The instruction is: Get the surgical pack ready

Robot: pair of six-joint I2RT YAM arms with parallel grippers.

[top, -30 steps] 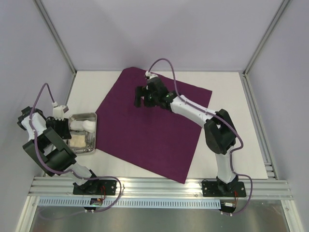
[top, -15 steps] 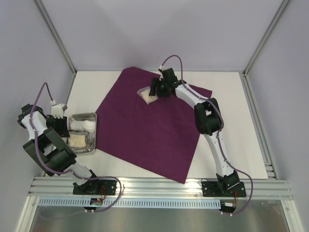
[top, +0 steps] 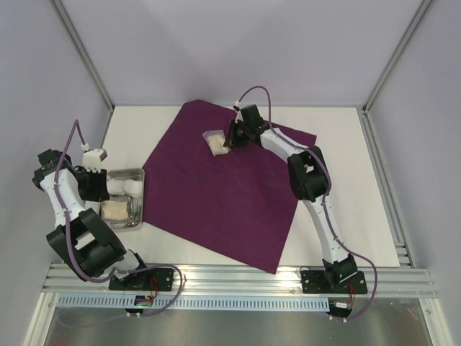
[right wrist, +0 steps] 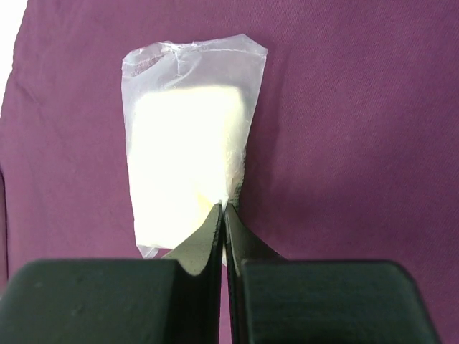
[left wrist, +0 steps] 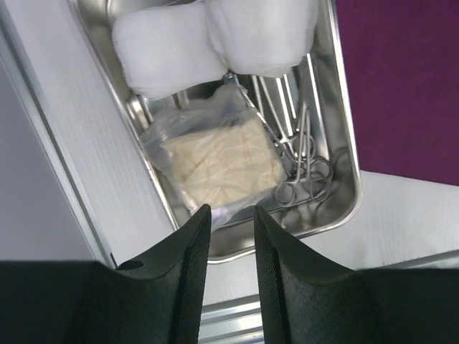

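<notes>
Lying spread flat mid-table, the surgical pack [top: 230, 202] sits directly beneath the right gripper [right wrist: 223, 206], shut at the near edge of a pouch [right wrist: 186, 158]; the left gripper [left wrist: 231, 211], part-open and empty, hangs over the tray [left wrist: 351, 179] alongside.

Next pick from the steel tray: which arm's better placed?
Left. The left claw hangs part-open directly over the tray; the right claw is shut at the packet across on the drape.
</notes>
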